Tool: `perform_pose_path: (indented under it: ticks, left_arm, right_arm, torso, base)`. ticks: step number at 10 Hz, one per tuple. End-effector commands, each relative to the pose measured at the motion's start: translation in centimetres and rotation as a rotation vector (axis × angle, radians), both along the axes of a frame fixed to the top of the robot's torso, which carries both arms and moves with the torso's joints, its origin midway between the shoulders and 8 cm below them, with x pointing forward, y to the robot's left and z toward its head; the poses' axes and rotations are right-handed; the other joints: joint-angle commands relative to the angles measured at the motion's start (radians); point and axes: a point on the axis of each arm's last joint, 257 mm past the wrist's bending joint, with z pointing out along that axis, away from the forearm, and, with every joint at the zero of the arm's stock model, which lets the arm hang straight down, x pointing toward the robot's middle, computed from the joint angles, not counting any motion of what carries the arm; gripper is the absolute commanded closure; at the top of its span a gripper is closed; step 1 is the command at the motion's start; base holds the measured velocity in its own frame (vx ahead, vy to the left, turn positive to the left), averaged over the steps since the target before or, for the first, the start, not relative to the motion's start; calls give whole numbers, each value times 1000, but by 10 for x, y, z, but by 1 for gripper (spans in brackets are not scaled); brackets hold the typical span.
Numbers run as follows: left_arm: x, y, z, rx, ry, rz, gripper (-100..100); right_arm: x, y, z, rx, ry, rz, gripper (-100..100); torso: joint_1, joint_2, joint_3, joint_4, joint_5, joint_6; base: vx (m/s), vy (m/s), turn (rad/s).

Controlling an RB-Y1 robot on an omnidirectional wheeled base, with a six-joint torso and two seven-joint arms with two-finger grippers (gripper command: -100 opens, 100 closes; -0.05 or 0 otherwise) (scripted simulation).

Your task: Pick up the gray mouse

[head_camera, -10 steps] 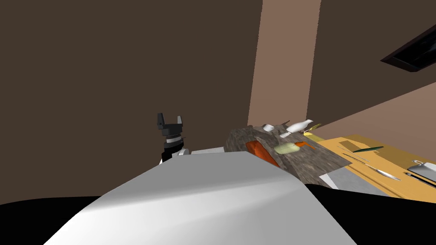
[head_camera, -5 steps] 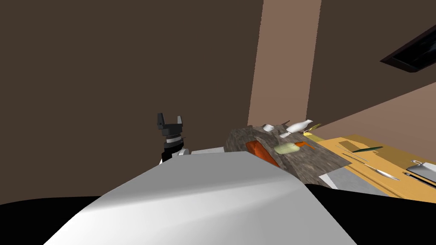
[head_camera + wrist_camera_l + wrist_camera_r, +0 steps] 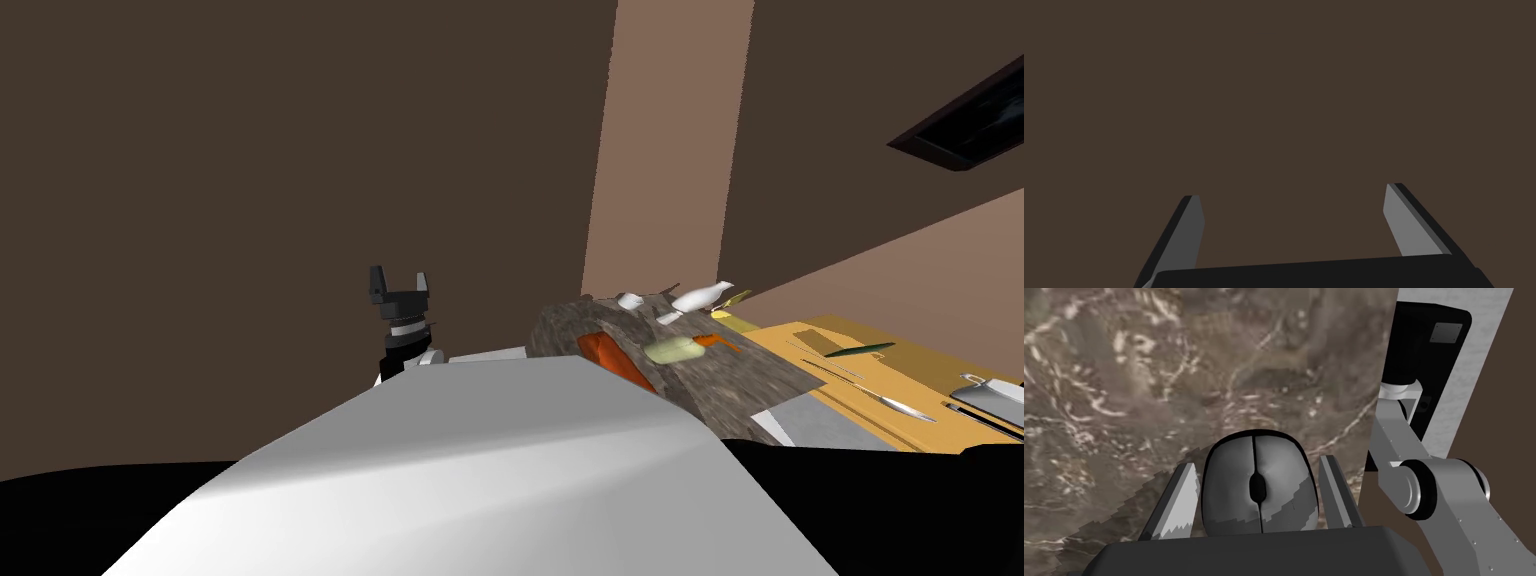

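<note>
R pincer (image 3: pixel 1259 462) clenched on gray mouse (image 3: pixel 1258 493). Mouse sits between both fingers, sides against them, rear toward pincer body, over mottled brown bench (image 3: pixel 1124 378). L pincer (image 3: pixel 400 283) released, fingers spread, raised beside bench.

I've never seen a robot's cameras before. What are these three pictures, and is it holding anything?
This is a two-armed robot seen through its own cameras. The wide picture comes from its head, looking down past its chest; the left gripper stands raised there, open and empty. The plain brown picture is from that left wrist: two spread fingers, nothing between them. The last is from the right wrist: the right gripper has its blades pressed to the sides of a gray mouse, over a brown marbled tabletop.
</note>
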Motion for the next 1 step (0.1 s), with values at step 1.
perform_pose_path:
  ticks: [1]
  left_arm:
    - [0, 0, 0, 0, 0, 0, 0]
  right_arm:
    - [0, 0, 0, 0, 0, 0, 0]
  torso:
    - [0, 0, 0, 0, 0, 0]
  base:
    - [0, 0, 0]
